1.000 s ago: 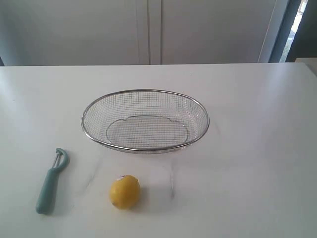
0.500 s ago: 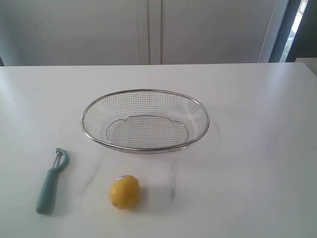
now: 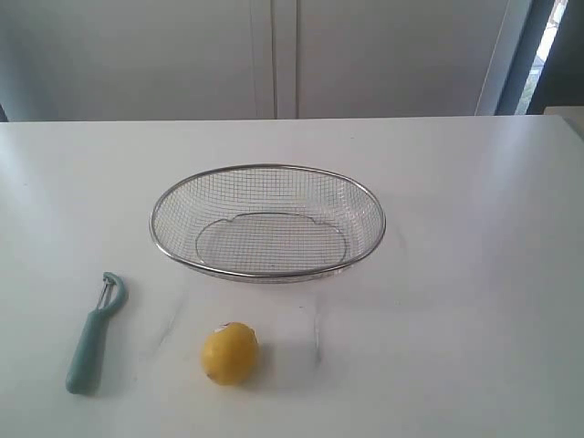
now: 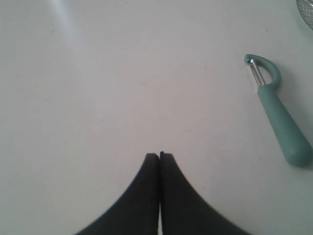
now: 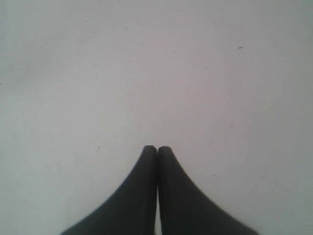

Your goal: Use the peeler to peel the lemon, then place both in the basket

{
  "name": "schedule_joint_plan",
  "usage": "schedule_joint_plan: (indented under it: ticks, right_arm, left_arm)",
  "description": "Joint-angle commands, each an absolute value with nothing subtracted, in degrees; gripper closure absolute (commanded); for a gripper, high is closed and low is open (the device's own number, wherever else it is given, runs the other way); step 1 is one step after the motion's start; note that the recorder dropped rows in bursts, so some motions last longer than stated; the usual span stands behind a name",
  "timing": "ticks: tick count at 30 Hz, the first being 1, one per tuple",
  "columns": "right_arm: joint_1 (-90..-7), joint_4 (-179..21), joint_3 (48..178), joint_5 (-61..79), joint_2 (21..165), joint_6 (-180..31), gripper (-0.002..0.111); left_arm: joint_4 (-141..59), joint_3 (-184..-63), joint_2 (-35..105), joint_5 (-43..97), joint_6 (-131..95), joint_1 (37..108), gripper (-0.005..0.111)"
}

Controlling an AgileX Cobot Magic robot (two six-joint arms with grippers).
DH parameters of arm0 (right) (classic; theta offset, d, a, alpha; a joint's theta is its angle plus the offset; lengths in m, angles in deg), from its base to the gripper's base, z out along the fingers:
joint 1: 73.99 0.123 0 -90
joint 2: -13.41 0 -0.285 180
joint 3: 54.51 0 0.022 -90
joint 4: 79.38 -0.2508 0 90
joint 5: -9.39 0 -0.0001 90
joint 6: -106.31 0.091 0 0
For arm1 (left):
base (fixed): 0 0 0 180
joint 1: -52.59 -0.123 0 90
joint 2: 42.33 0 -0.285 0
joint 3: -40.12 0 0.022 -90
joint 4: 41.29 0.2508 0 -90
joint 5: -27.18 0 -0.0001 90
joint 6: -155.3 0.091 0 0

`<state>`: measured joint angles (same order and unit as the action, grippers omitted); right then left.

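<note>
A small yellow lemon (image 3: 229, 353) rests on the white table near the front, just in front of the wire-mesh basket (image 3: 157, 239), which holds nothing. The teal-handled peeler (image 3: 92, 338) lies flat at the front left, blade end toward the basket. In the left wrist view the peeler (image 4: 279, 113) lies off to one side of my left gripper (image 4: 159, 155), which is shut and holds nothing. My right gripper (image 5: 157, 148) is shut too, over bare table. Neither arm shows in the exterior view.
The white table (image 3: 474, 274) reaches back to pale cabinet doors (image 3: 274, 55). A dark doorway edge (image 3: 547, 55) stands at the back right. A corner of the basket's mesh (image 4: 307, 7) shows at the edge of the left wrist view.
</note>
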<state>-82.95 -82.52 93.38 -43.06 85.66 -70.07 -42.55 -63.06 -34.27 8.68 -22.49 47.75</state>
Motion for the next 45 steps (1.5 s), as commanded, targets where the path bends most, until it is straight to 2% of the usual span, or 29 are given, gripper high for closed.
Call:
schedule_joint_plan:
  ticks: [1,45]
  right_arm:
    - [-83.17,-82.63,93.83,-42.95,85.71,-69.87,0.108]
    - [-82.80,-94.79,94.44,-46.91,92.30,-75.61,0.108]
  left_arm:
    - [-43.05,-62.66,-34.54,8.12,-22.87,47.56,0.107]
    - [-43.05,-62.66,-34.54,8.12,-22.87,47.56,0.107]
